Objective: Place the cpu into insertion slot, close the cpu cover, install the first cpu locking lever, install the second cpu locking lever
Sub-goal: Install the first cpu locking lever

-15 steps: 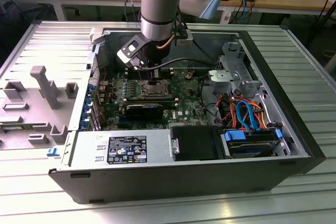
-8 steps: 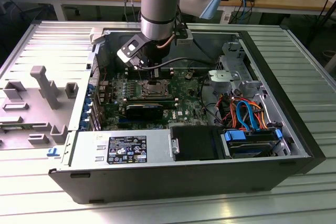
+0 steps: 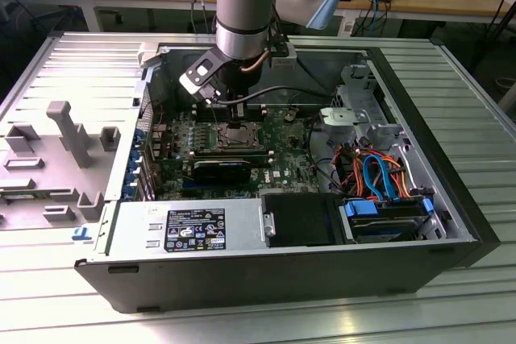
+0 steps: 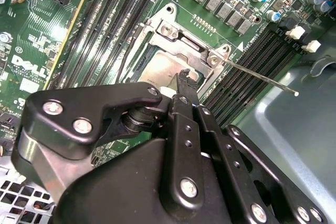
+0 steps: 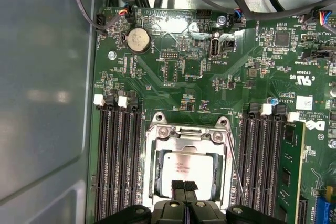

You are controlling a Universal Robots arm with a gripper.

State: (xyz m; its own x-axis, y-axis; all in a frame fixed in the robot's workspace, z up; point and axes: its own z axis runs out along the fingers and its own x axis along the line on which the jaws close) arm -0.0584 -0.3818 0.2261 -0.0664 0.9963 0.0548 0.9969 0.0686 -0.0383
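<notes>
On the exterior view's left, outside the computer case (image 3: 242,271), a grey moulded tray (image 3: 60,159) lies well apart from the work. Inside, the case's inner wall (image 3: 143,110) stands close beside the motherboard (image 5: 173,82), so there is little free room on that side. Next comes the insertion slot (image 3: 234,133), with long black memory slots (image 5: 118,161) running close along both of its sides. The cpu (image 5: 189,163) lies seated in this slot. The cpu cover (image 5: 186,139) appears to lie flat over it, and the chip's dull metal top shows through the window. The gripper (image 5: 184,186) stands over one edge of the chip, its two fingers pressed together with nothing visible between them. Whether the tips touch the metal I cannot tell. I judge the chip to be light, stiff and smooth but fragile underneath, so it should be taken only by its edges. The cover looks like thin springy sheet metal, better pushed on its frame than at the window. One thin locking lever (image 4: 262,80) sticks out free beside the socket; it is a slim wire that could slip off a fingertip. Toward the exterior view's right, the drive cage (image 3: 355,114) and the coloured cables (image 3: 379,175) are well apart from the socket, which leaves open room above the board.
</notes>
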